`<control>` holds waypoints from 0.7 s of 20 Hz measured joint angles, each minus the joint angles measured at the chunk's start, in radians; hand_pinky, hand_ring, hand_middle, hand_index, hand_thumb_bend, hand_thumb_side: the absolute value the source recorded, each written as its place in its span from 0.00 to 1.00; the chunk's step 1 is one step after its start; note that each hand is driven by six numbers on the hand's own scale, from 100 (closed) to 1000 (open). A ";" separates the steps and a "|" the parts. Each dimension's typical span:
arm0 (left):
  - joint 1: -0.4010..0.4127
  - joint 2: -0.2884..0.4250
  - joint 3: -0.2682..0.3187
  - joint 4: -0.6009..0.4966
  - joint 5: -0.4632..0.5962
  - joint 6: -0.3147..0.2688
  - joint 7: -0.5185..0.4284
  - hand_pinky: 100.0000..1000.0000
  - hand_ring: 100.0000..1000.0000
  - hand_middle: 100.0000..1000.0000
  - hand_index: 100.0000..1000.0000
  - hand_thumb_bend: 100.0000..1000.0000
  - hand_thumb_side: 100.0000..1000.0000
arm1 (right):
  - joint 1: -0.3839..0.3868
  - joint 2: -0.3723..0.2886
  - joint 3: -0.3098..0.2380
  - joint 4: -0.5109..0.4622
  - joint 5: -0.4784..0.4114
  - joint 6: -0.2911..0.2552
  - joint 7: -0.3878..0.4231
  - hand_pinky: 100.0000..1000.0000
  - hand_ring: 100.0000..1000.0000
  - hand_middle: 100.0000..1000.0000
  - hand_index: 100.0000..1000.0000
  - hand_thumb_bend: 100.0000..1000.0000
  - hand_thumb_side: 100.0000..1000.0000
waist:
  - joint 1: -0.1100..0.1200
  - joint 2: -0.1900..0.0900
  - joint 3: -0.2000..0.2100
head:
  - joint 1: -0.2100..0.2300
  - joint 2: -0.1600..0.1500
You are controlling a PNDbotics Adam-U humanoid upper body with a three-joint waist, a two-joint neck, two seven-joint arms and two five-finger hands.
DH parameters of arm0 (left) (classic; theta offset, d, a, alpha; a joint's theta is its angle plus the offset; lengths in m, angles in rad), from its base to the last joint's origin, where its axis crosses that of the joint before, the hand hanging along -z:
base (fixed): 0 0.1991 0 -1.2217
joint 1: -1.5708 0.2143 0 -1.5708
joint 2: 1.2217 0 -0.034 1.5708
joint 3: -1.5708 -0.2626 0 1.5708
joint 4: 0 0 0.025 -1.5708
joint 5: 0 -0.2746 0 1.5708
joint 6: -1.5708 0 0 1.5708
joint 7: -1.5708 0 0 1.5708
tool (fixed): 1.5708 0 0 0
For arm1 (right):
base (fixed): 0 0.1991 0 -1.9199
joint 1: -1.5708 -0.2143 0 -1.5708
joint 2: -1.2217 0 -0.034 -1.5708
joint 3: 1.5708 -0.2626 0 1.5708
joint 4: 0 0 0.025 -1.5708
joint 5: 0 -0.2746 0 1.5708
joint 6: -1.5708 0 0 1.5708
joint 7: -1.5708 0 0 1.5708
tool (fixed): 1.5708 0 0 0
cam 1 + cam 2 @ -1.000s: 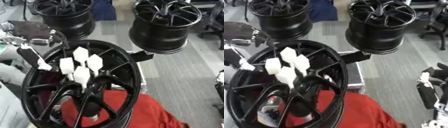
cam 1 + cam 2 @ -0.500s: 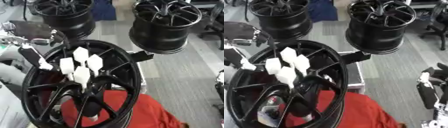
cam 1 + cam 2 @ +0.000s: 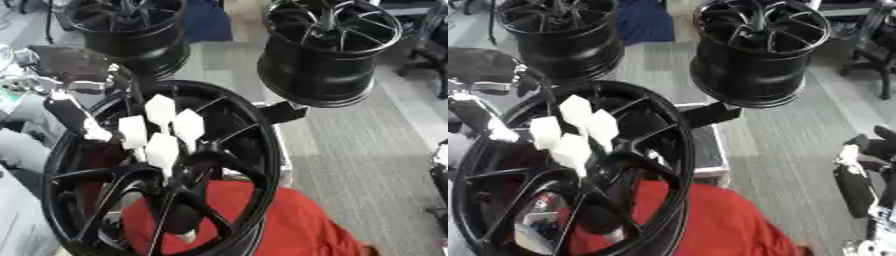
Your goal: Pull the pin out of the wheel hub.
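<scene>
Workshop floor of grey planks [image 3: 350,150], with two black wheels standing at the back: one far left [image 3: 131,30], one far right [image 3: 328,50]. Up close, a large black wheel hub [image 3: 162,170] fills the lower left, tilted toward the camera, a red cloth [image 3: 262,225] behind and below it. Left hand [image 3: 162,132] reaches in over the rim from the upper left, its dark fingers beside the leftmost white-headed pin; cannot tell whether they grip anything. Four pins with large white heads stand in plain view at the hub's centre. Right hand [image 3: 859,175] hangs idle at the right edge, well apart from the hub; finger state unclear.
</scene>
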 measured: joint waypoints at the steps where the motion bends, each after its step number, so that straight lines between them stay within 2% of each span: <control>1: -0.001 0.000 0.000 0.002 -0.003 0.000 0.000 0.53 0.45 0.67 0.79 0.38 0.68 | 0.000 0.000 0.000 0.000 0.000 0.000 0.000 0.47 0.59 0.52 0.72 0.00 0.23 | 0.000 0.000 0.000 | 0.000 0.000; 14: -0.006 -0.019 -0.013 0.030 -0.021 -0.005 0.005 0.52 0.43 0.64 0.79 0.35 0.62 | 0.000 -0.003 0.000 0.000 -0.002 0.000 0.000 0.47 0.59 0.52 0.72 0.00 0.23 | 0.000 -0.002 -0.001 | -0.007 0.000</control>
